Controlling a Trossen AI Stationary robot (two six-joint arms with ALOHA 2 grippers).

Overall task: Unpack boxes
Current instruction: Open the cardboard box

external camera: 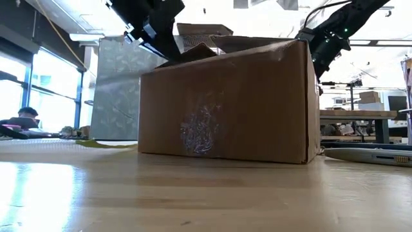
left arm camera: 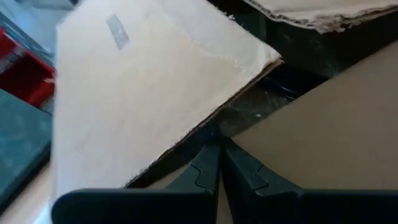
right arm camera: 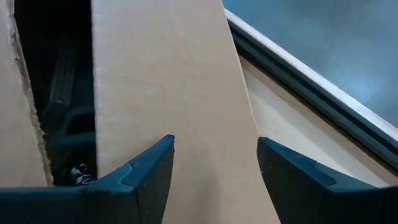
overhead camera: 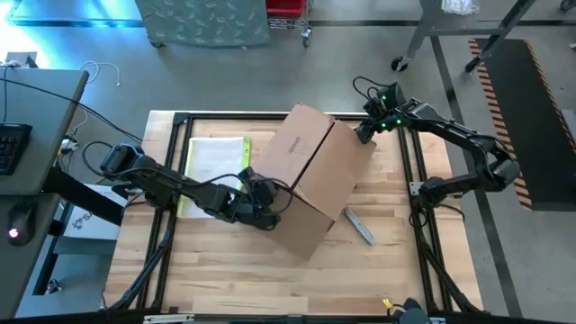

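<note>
Cardboard comes first: we see one big brown box (overhead camera: 317, 180) in the middle of the wooden table (overhead camera: 225, 270), tipped at a slant, its flaps up. Our left gripper (left arm camera: 219, 163) has its two fingers (left arm camera: 202, 174) pressed tight together, tips right at the edge of a flap, with the box's side just beside them. Our right gripper (right arm camera: 214, 162) has its fingers (right arm camera: 146, 171) spread apart, and a flap of the box is beneath them. Behind the left fingers lies a clear sleeve (overhead camera: 216, 164) with a yellow edge. Past the box lies a small grey tool (overhead camera: 360, 225).
</note>
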